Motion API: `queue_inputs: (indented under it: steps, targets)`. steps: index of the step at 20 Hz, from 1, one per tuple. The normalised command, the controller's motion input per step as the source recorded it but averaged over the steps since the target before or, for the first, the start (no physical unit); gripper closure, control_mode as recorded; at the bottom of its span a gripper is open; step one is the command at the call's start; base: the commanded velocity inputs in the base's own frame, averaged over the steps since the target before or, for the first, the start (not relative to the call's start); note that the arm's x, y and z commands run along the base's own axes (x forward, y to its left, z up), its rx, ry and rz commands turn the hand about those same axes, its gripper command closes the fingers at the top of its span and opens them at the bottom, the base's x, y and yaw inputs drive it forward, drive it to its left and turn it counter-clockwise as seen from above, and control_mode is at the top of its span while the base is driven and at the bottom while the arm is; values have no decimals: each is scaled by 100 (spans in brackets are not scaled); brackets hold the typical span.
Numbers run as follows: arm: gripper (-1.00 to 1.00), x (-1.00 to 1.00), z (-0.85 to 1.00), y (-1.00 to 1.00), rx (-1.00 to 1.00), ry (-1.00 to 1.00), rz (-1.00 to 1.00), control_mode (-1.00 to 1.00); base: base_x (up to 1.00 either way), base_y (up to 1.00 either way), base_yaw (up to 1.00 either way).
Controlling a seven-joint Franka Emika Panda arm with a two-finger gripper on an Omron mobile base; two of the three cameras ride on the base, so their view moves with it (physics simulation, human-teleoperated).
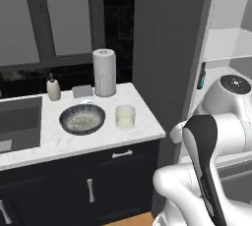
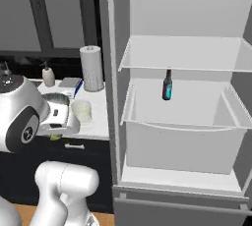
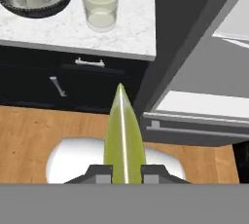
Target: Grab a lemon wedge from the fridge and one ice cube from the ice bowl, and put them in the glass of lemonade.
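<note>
Carrying the yellow-green crescent lemon wedge point(image 3: 124, 140) clamped in its jaws, the robot should centre it above the clear lemonade tumbler point(image 3: 99, 5) before releasing.

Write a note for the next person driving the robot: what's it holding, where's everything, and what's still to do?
Gripper: shut on the lemon wedge, held out over the wooden floor in front of the counter.
Fridge: door open, a bottle on a shelf.
Glass of lemonade: on the counter, right of the ice bowl, apart from it.
Done: wedge taken out of the fridge.
Left: drop the wedge in the glass, then pick one ice cube from the bowl and add it too.
</note>
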Motion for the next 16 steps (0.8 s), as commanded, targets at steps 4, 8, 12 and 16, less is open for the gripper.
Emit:
queue_inputs:
  steps: [4,8,12,16]
  targets:
    - [100,0,0,0,0,0,0,100,19,89,-7]
    - [100,0,0,0,0,0,0,100,50,61,0]
    - [100,0,0,0,0,0,0,100,65,15,0]
    - [100,0,0,0,0,0,0,100,64,5,0]
